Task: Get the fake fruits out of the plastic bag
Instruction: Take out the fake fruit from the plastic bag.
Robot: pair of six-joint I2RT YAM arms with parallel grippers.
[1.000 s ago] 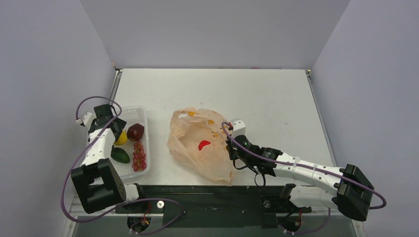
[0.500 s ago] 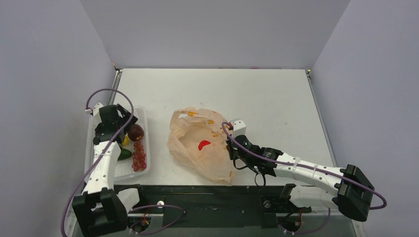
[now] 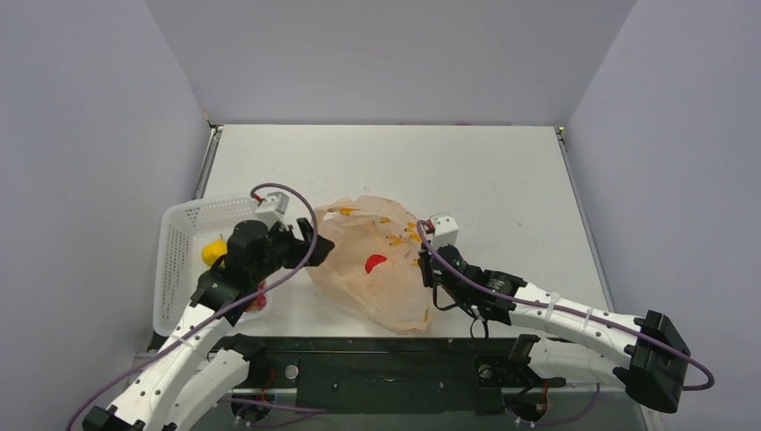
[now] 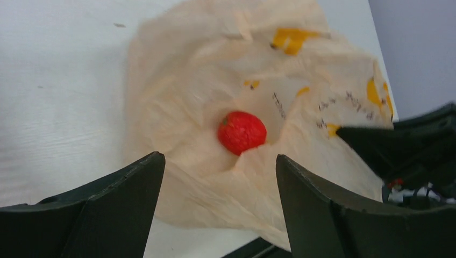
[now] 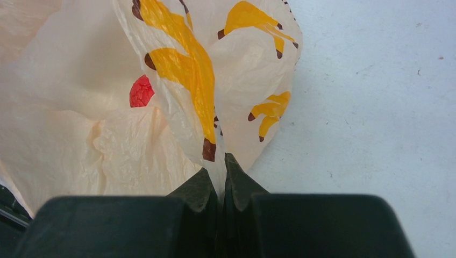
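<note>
Top external view loses much of the white mesh basket (image 3: pixel 184 238) behind the left arm; only a yellow fruit (image 3: pixel 214 251) and a sliver of red, too covered to name, show inside it. The left claw (image 3: pixel 308 242) is released, jaws spread and empty, at the left edge of the plastic bag (image 3: pixel 381 292). The bright red fruit (image 4: pixel 242 132) sits in a hollow of the crumpled bag; whether film covers it I cannot tell. The right claw (image 5: pixel 220 169) is clenched on a fold of printed film. The bag lies on the white bench (image 3: pixel 404 162), between pale lilac walls (image 3: pixel 386 54).
</note>
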